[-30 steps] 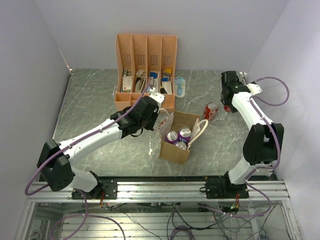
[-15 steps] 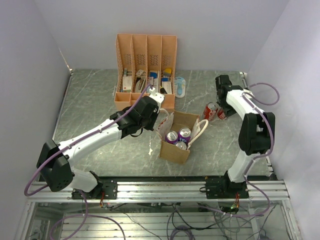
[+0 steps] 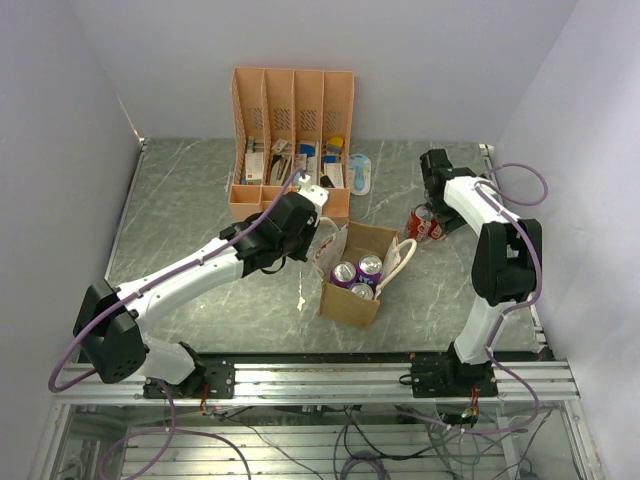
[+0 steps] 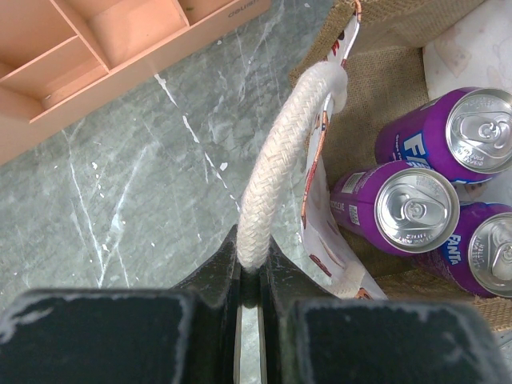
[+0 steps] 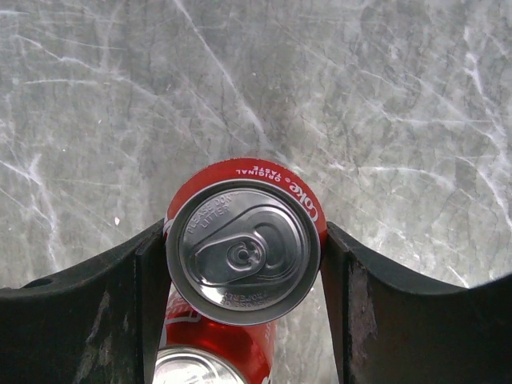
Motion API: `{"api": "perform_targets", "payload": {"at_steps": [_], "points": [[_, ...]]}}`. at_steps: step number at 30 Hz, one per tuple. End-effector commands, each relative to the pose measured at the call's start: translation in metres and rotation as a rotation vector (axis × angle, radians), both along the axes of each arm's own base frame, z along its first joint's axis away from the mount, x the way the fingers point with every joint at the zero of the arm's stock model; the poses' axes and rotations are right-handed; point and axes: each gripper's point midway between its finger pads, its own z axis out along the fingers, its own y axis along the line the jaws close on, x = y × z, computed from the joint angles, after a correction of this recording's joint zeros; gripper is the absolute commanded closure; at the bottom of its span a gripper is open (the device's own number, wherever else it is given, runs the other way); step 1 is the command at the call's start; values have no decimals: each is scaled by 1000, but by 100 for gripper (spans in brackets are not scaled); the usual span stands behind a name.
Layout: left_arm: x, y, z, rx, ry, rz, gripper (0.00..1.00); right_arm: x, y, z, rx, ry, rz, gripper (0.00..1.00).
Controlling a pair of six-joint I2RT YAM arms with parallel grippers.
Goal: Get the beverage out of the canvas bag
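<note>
right claw (image 5: 243,268) holds a red can (image 5: 242,238) right of the bag (image 3: 349,296); lower it upright. left claw (image 4: 250,282) pinches the bag's handle (image 4: 280,164).

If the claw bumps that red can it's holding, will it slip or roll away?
Probably a bit slippery: the red can looks smooth, and the right claw presses only two sides. It stands upright, so it likely stays put, but being round, it would probably roll if tipped.

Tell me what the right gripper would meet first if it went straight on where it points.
It points down at a slant, so the red can clamped between the right gripper's fingers would press into the grey table; whether the can already stands there is unclear.
</note>
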Motion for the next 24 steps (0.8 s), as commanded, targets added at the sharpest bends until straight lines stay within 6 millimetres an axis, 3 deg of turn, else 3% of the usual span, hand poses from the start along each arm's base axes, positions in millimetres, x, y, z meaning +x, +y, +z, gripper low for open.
{"api": "perform_targets", "payload": {"at_steps": [1, 6, 17, 24], "points": [[6, 2, 19, -14, -41, 5, 93, 3, 0, 12, -23, -8, -32, 100], [6, 2, 20, -16, -41, 5, 93, 4, 5, 7, -18, 26, -20, 94], [6, 2, 19, -15, -41, 4, 93, 6, 5, 9, -42, 35, 14, 29], [6, 2, 18, -11, -38, 4, 93, 8, 4, 28, -54, -11, 55, 12]]}}
